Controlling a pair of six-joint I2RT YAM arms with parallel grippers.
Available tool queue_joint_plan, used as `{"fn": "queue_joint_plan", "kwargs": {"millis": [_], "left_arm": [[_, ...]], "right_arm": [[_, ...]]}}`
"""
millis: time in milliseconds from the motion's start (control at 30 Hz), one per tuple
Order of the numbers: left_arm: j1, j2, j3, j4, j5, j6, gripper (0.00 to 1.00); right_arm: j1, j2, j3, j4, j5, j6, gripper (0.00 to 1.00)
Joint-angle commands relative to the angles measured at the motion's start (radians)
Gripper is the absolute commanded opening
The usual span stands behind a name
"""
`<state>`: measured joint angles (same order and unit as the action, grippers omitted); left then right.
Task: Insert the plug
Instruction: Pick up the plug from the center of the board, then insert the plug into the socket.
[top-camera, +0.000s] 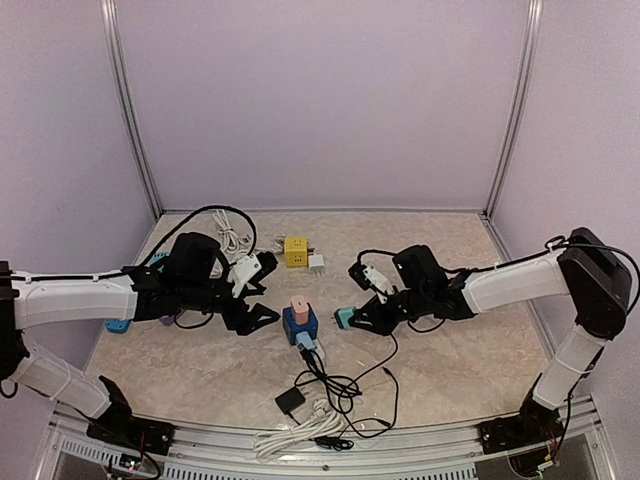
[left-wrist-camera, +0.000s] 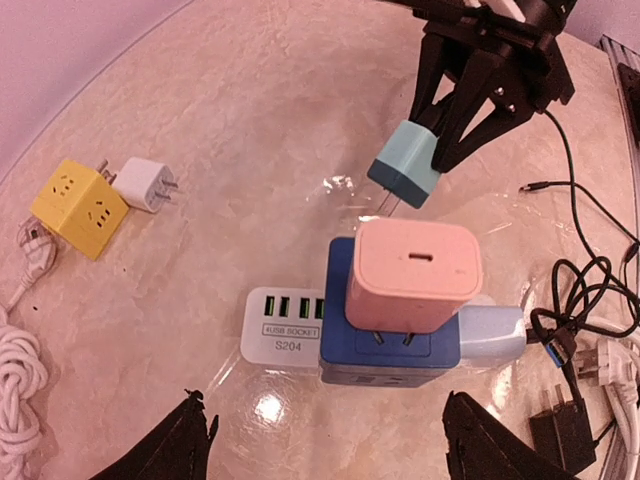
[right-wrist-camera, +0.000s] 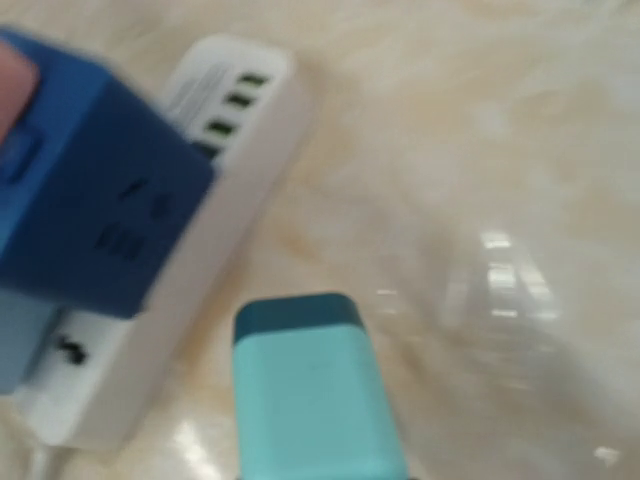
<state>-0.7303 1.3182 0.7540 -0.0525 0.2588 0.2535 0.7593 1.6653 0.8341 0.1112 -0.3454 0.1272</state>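
Observation:
A blue cube socket (top-camera: 299, 325) stands mid-table with a pink plug (top-camera: 298, 304) seated in its top face. In the left wrist view the pink plug (left-wrist-camera: 415, 275) sits on the blue cube (left-wrist-camera: 385, 350), which rests on a white USB socket strip (left-wrist-camera: 285, 320). My left gripper (left-wrist-camera: 322, 405) is open just short of the cube, touching nothing. My right gripper (top-camera: 362, 318) is shut on a teal plug (top-camera: 345, 318). That teal plug (left-wrist-camera: 405, 165) hangs tilted just right of the cube, prongs toward it. The right wrist view shows the teal plug (right-wrist-camera: 315, 400) near the cube (right-wrist-camera: 90, 220); its fingers are hidden.
A yellow cube socket (top-camera: 295, 250) and a white adapter (top-camera: 316, 264) lie behind the blue cube. A white cord coil (top-camera: 232, 235) lies back left. Black cables with a black adapter (top-camera: 290, 400) and a white cable (top-camera: 300, 435) spread in front. A pale blue plug (left-wrist-camera: 490, 335) sticks out of the cube's side.

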Motion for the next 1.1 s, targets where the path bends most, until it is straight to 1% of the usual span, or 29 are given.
{"fn": "queue_joint_plan", "kwargs": {"millis": [0,67,100,200,267,367,467,533,567,633,767,800,833,867,933,1067], "left_arm": [[0.031,0.024,-0.033,-0.034,-0.012,0.017,0.8],[0.048,0.031,-0.039,-0.021,0.026,0.059,0.88],[0.055,0.036,-0.039,-0.019,0.05,0.083,0.91],[0.068,0.047,-0.03,-0.059,0.133,0.176,0.94],[0.077,0.054,-0.021,-0.092,0.188,0.236,0.98],[0.094,0.066,-0.015,-0.131,0.266,0.298,0.99],[0.108,0.066,-0.022,-0.146,0.281,0.326,0.99],[0.111,0.064,-0.022,-0.138,0.273,0.297,0.99],[0.107,0.065,-0.024,-0.119,0.244,0.251,0.99],[0.082,0.064,-0.021,-0.088,0.14,0.129,0.99],[0.034,0.034,-0.031,-0.06,0.048,-0.075,0.99],[0.01,0.024,-0.031,-0.046,-0.003,-0.115,0.99],[-0.009,0.019,-0.03,-0.033,-0.082,-0.157,0.99],[-0.022,0.018,-0.027,-0.019,-0.119,-0.194,0.99],[-0.046,0.02,-0.033,-0.001,-0.154,-0.231,0.99],[-0.097,0.002,-0.08,-0.013,-0.167,-0.204,0.97]], "right_arm": [[0.057,0.027,-0.018,0.128,-0.096,0.027,0.0],[0.079,0.032,-0.032,0.162,-0.102,0.05,0.0],[0.095,0.033,-0.039,0.181,-0.097,0.068,0.0],[0.164,0.045,-0.041,0.245,-0.078,0.118,0.0],[0.214,0.054,-0.016,0.249,-0.055,0.128,0.0],[0.247,0.062,0.005,0.255,-0.06,0.15,0.0],[0.248,0.049,0.02,0.192,-0.065,0.149,0.0],[0.248,0.026,0.02,0.127,-0.057,0.112,0.0],[0.245,0.008,0.02,0.091,-0.046,0.09,0.0],[0.23,-0.014,0.025,0.019,-0.029,0.053,0.0],[0.183,-0.049,0.032,-0.061,0.001,0.027,0.0],[0.177,-0.058,0.032,-0.07,0.013,0.025,0.0],[0.172,-0.066,0.029,-0.073,0.021,0.025,0.0],[0.168,-0.076,0.025,-0.072,0.027,0.026,0.0],[0.165,-0.099,0.006,-0.063,0.039,0.032,0.0],[0.159,-0.144,-0.028,-0.057,0.057,0.039,0.0]]}}
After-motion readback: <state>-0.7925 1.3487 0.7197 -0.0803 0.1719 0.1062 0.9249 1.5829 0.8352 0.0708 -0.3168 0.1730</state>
